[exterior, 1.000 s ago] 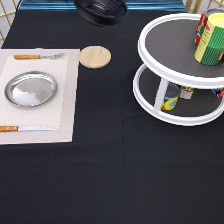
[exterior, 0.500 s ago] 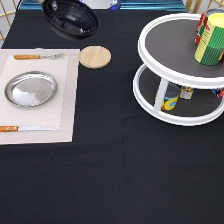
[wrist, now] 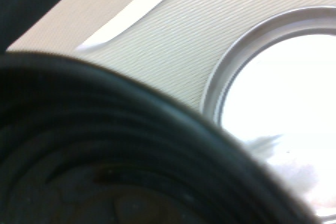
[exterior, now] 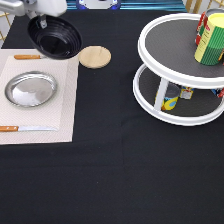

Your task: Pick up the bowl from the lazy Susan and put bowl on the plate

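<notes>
A knife (exterior: 27,128) is lying on the pale placemat (exterior: 65,107) at the exterior view's bottom left, on the black-covered bench (exterior: 115,175). Just beyond it the plate (exterior: 30,89) is sitting bare on the mat, and the wrist view is showing its bright rim (wrist: 247,55) beside the dark ribbed bowl (wrist: 105,150). To the right, the lazy Susan (exterior: 150,95) is standing with small tins on its lower tier and a yellow-green can (exterior: 212,37) on its upper one. Farther back a wooden disc (exterior: 95,56) is resting just off the mat, near a fork (exterior: 27,57). At the top left the gripper (exterior: 41,20) is carrying the bowl (exterior: 54,36) in the air, tilted, above the mat's far edge and short of the plate; its jaws are clamped on the bowl's rim.
</notes>
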### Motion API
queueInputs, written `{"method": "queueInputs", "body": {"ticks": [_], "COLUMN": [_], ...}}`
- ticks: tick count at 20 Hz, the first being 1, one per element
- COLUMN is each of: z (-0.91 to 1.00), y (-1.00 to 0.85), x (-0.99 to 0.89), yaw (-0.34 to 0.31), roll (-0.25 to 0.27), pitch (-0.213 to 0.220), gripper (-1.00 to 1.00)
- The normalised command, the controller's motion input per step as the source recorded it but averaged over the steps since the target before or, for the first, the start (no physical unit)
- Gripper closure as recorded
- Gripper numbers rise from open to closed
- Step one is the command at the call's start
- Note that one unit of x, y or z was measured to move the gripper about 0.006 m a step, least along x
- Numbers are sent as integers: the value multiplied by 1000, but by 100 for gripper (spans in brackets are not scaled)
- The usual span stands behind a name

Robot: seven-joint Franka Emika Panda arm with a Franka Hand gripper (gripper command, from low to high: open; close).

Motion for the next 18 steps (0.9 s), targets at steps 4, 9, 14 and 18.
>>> {"method": "queueInputs", "body": {"ticks": [4, 9, 14, 18], "z": [-351, -281, -258, -246], "y": [-214, -174, -162, -159], "x": [-141, -118, -109, -109], "yaw": [-315, -328, -331, -329], "roll": [-3, 0, -1, -1], "pitch": [-70, -54, -49, -44], "gripper": [100, 100, 100, 100]}}
